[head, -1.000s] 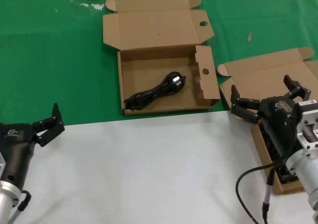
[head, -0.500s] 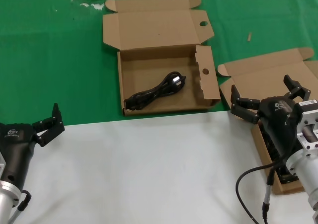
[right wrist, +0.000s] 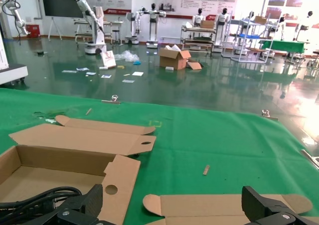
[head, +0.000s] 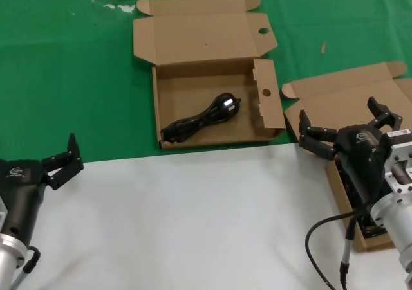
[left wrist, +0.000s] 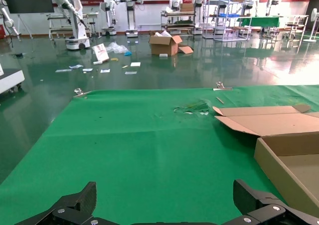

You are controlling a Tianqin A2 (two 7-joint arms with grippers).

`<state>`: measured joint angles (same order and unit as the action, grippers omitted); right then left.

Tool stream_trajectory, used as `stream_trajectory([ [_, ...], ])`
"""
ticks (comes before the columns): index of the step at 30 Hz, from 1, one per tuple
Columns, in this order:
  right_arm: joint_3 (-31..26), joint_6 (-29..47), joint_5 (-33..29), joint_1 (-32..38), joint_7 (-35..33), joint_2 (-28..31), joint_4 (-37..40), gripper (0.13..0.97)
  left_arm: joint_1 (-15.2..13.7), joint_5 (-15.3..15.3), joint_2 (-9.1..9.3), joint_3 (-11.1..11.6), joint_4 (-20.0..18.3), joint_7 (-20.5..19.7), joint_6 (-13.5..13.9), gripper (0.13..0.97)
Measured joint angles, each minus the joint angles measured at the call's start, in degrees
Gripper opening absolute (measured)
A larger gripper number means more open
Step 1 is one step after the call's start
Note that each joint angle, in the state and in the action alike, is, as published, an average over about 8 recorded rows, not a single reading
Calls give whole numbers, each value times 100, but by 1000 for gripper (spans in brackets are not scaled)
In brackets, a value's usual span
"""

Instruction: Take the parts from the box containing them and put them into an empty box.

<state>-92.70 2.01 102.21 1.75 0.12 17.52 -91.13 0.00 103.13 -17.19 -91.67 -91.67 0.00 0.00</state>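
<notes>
Although the task speaks of an empty box, the wide holed box (head: 193,39) in the middle of the desk (head: 64,78) has one black power cord (head: 201,119) in it. The cord lies loosely looped and slantwise on the box floor, touching neither arm. The lid is folded flat back and the side flap with its round hole stands upright, which leaves the tray open from above for dropping parts in.

The source box (head: 351,97), the one without holes, sits well to the robot's right of the holed box, its lid also thrown back. Most of its tray is hidden under the right arm. A dark strip shows along its inner wall in the head view, probably more cords, though how many cannot be told.

The right gripper (head: 337,110) hangs directly over this source box with its jaws released and spread wide, holding nothing. That placement suits a reach down for the next cord. The left gripper (head: 61,156) rests near the robot's body over the white sheet (head: 193,219), well apart from both boxes. Its jaws are likewise spread and empty, so it looks parked while the other arm is still too.

By count: two boxes, two grippers, and one cord plainly visible.
</notes>
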Motion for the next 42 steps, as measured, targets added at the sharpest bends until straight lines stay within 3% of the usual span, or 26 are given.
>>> stream_trajectory([
  [42,0,0,0,0,0,0,0,966,0,0,0,0,0,0,0,966],
])
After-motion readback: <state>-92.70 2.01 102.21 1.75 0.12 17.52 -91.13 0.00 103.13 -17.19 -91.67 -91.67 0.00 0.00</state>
